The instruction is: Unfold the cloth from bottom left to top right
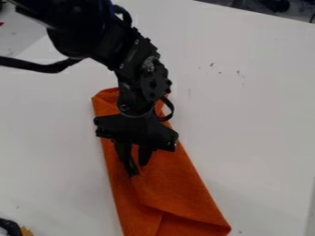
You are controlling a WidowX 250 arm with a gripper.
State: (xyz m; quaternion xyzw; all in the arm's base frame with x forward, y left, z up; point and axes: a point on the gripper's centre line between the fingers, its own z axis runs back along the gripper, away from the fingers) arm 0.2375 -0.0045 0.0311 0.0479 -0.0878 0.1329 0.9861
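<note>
The black gripper (138, 168) hangs from the upper left over the middle of the orange cloth (178, 184), its tips low at the cloth's surface. Long and narrow, the cloth runs from behind the gripper down to the bottom edge of the camera view. Folded layers show in it, with a slanting flap edge across its lower part and a pointed corner at lower right. The arm and gripper hide part of the cloth's upper end. Whether any fabric is held cannot be made out.
The cloth lies on a white table (258, 115) with a few small dark marks. A black object with a yellow toothed piece (26, 231) sits at the bottom left corner. A black cable runs from the arm to the left edge. The table's far edge crosses the upper right.
</note>
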